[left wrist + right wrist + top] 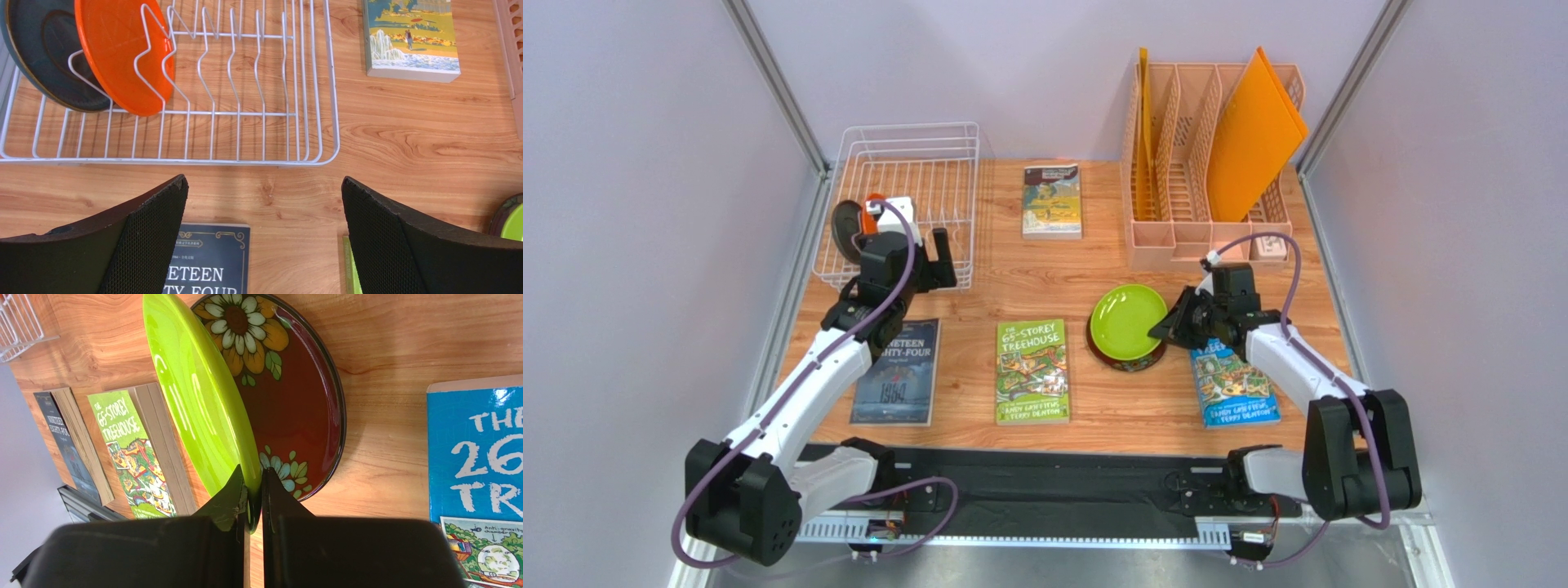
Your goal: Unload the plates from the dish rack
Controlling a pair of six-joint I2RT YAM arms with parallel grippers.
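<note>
The white wire dish rack (940, 172) stands at the back left; it also shows in the left wrist view (245, 122). An orange plate (120, 55) and a dark teal plate (43, 55) stand upright in its left end. My left gripper (922, 263) is open and empty just in front of the rack, its fingers (147, 239) above a dark book. My right gripper (1169, 321) is shut on the rim of the lime green plate (1127, 316), held tilted just over the dark red floral plate (288, 398), which lies flat on the table. The green plate also shows in the right wrist view (196, 398).
A peach slotted organizer (1204, 172) with orange boards stands at the back right. Books lie on the table: a dark one (897, 374), a green one (1032, 370), a blue one (1232, 382) under my right arm, and one at the back (1052, 200).
</note>
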